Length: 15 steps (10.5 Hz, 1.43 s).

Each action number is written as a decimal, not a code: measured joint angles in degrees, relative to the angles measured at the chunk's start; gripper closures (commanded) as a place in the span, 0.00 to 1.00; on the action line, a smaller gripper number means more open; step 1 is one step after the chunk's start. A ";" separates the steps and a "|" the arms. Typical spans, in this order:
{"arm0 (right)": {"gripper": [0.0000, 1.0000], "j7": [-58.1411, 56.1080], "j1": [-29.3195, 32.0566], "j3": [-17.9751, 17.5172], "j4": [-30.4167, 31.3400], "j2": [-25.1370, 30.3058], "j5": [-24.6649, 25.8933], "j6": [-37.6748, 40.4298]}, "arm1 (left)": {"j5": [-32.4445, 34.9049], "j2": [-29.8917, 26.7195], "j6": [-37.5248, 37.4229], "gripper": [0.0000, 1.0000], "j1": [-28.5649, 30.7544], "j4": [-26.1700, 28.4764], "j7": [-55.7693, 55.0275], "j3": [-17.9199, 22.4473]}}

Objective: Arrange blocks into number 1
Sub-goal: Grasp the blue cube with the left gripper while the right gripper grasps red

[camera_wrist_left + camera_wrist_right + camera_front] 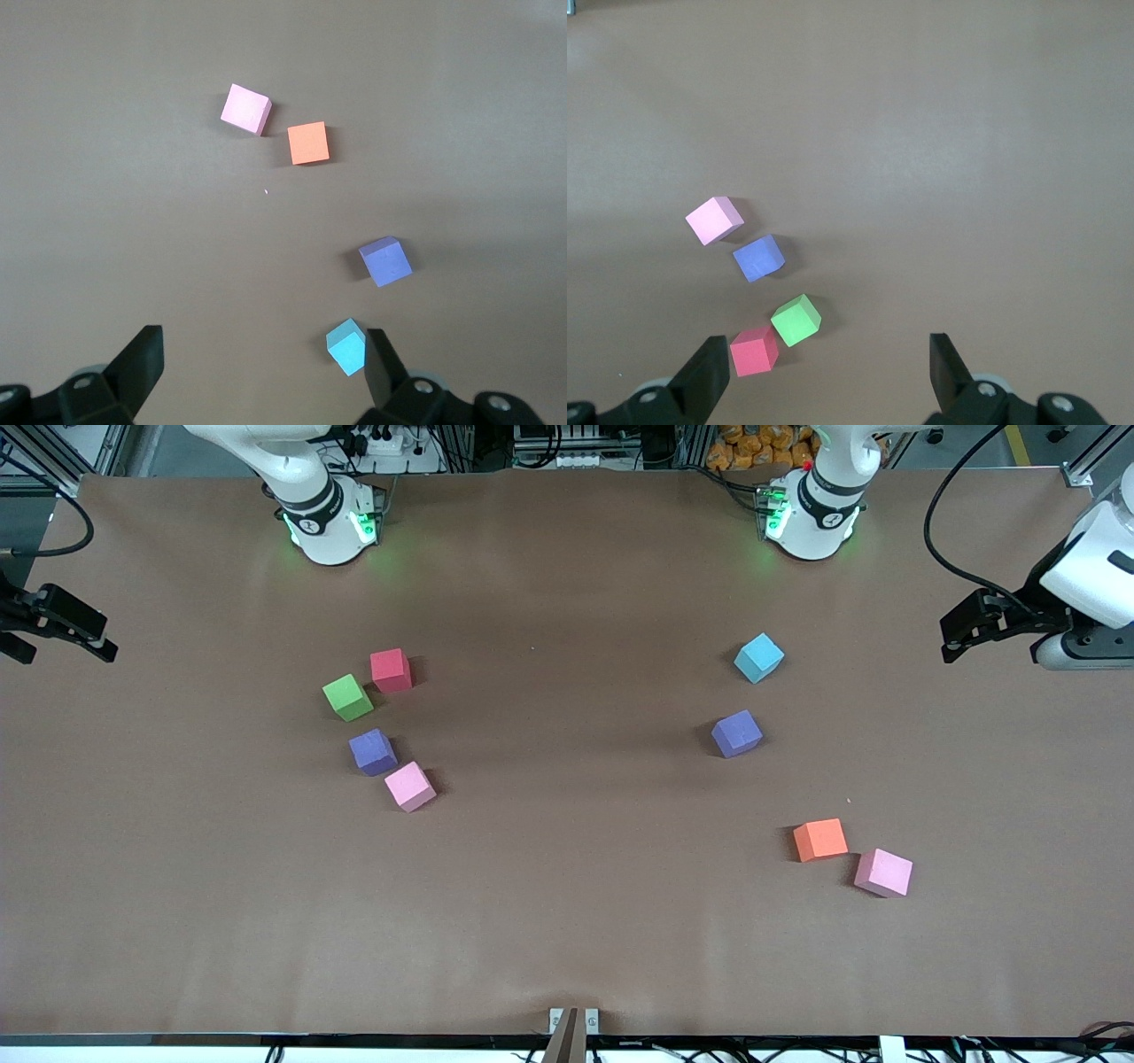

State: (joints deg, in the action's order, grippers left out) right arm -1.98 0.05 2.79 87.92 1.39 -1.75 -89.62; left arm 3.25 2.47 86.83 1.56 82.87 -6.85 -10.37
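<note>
Toward the right arm's end lie a red cube [390, 670] [754, 351], a purple cube [373, 751] [758, 258] and a pink cube [410, 786] [713, 220]. Toward the left arm's end lie a second purple cube [737, 733] [385, 261], an orange cube [819, 840] [308, 143] and a second pink cube [883, 872] [245, 109]. All rest apart on the table. My left gripper [948, 636] [261, 354] hangs open and empty over its end of the table. My right gripper [69, 646] [826, 354] hangs open and empty over the other end.
A green cube [347, 697] [796, 320] sits close beside the red one. A light blue cube [759, 657] [346, 347] lies farther from the front camera than the second purple cube. The brown table [567, 824] spreads wide between the two groups.
</note>
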 measured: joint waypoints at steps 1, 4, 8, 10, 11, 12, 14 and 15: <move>0.00 0.07 0.22 0.00 -0.08 -0.29 0.00 0.37 | 0.00 0.01 -0.05 0.00 0.00 0.02 0.55 0.00; 0.00 0.09 0.86 0.00 0.05 -1.37 -0.03 1.02 | 0.00 0.72 -0.30 0.00 0.00 0.49 1.26 0.00; 0.00 12.54 0.44 -10.53 5.85 -3.03 -0.62 -2.22 | -0.71 6.58 -0.19 0.00 -1.06 3.24 0.48 -0.95; 0.00 15.04 -1.40 -16.30 12.94 -3.46 -0.58 -7.93 | -1.27 10.64 3.40 0.00 -4.33 6.08 -2.68 -1.51; 0.00 15.23 -2.90 -17.46 17.07 -3.54 -0.57 -10.80 | -1.27 12.12 7.68 0.00 -6.65 8.89 -6.66 -1.67; 0.00 15.25 -3.92 -18.56 21.20 -3.59 -0.57 -13.48 | -1.27 12.94 11.79 0.00 -8.44 12.01 -10.21 -1.77; 0.00 15.25 -4.49 -21.22 29.85 -3.64 -0.51 -19.05 | -1.27 13.18 18.53 0.00 -9.18 18.82 -13.94 -1.75; 0.00 15.25 -4.53 -22.08 33.38 -3.65 -0.33 -20.99 | -1.27 13.13 20.65 0.00 -9.07 21.29 -15.32 -1.66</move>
State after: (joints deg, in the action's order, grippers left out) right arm 13.27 -4.48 -19.28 121.30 -2.27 -2.09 -110.61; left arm 1.98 15.60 107.49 -7.51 104.17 -22.17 -12.03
